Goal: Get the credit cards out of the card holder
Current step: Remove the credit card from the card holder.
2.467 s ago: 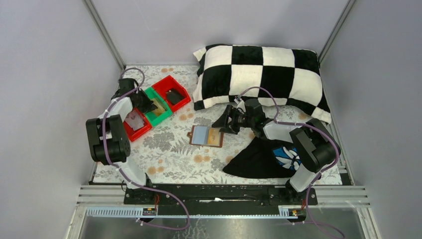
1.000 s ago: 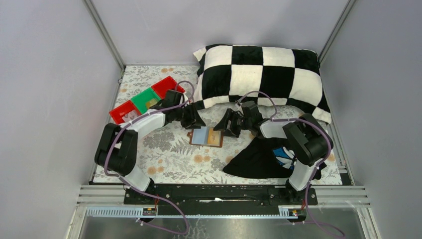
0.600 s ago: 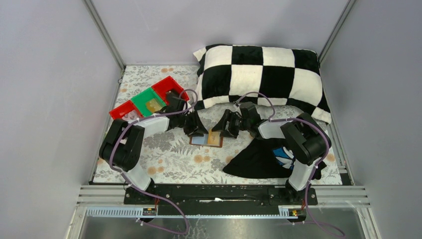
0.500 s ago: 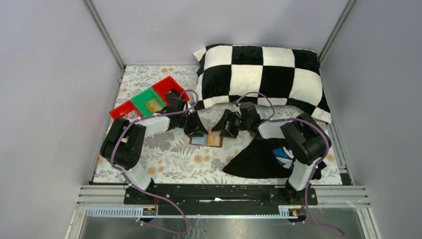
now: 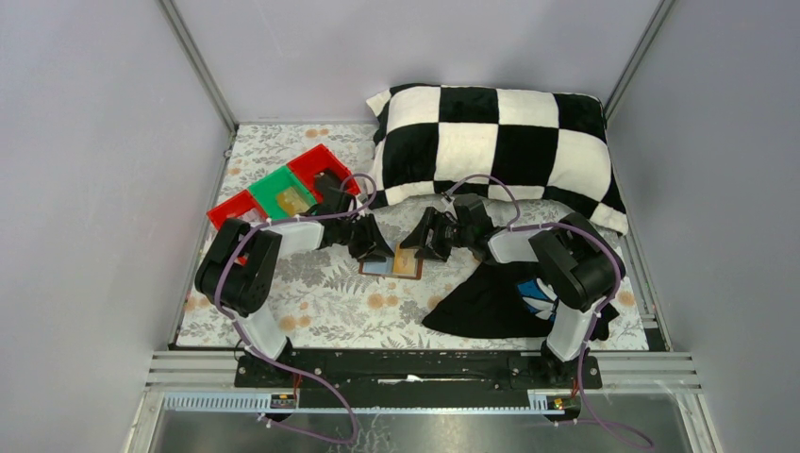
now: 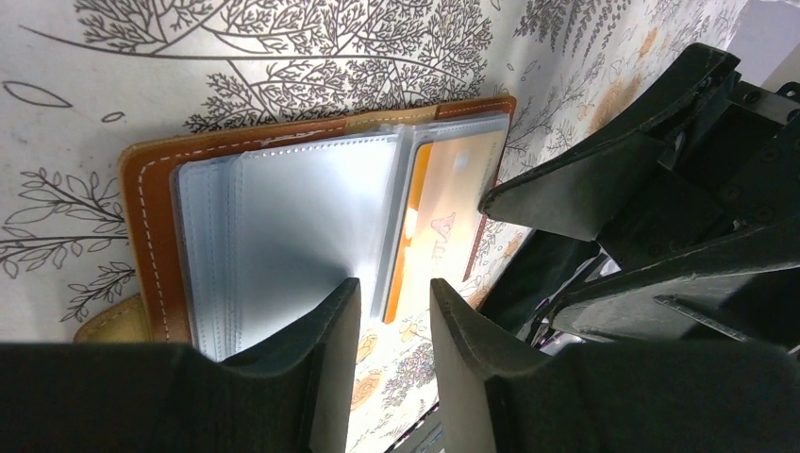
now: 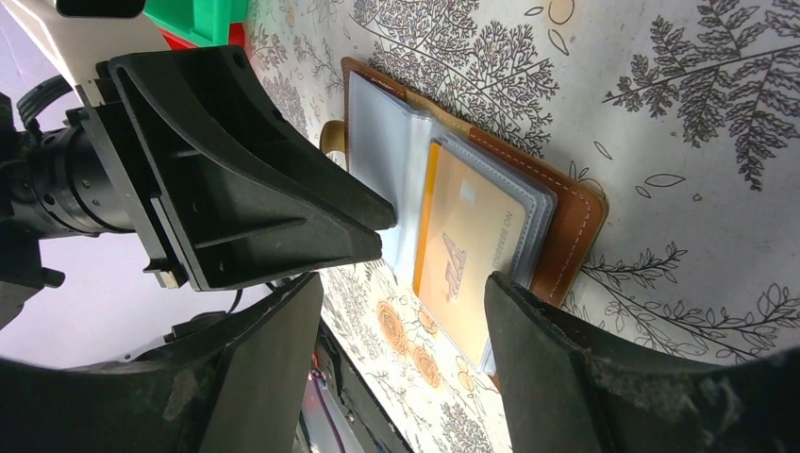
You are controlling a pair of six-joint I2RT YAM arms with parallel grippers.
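We see the brown card holder (image 5: 391, 261) lying open on the floral tablecloth (image 5: 311, 283), an orange credit card (image 7: 467, 245) tucked in its clear sleeves (image 6: 302, 226). Our left gripper (image 6: 391, 294) sits narrowly parted over them, clamping nothing; our right gripper (image 7: 404, 283) gapes wide, empty.

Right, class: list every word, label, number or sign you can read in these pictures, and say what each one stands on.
No text here can be read for certain.
Orange card in a clear sleeve of the card holder: a triangular logo and a short line of print, too blurred to quote.
Black cloth: a blue-white printed figure, too small to tell any letters.
Nothing else in view shows lettering.
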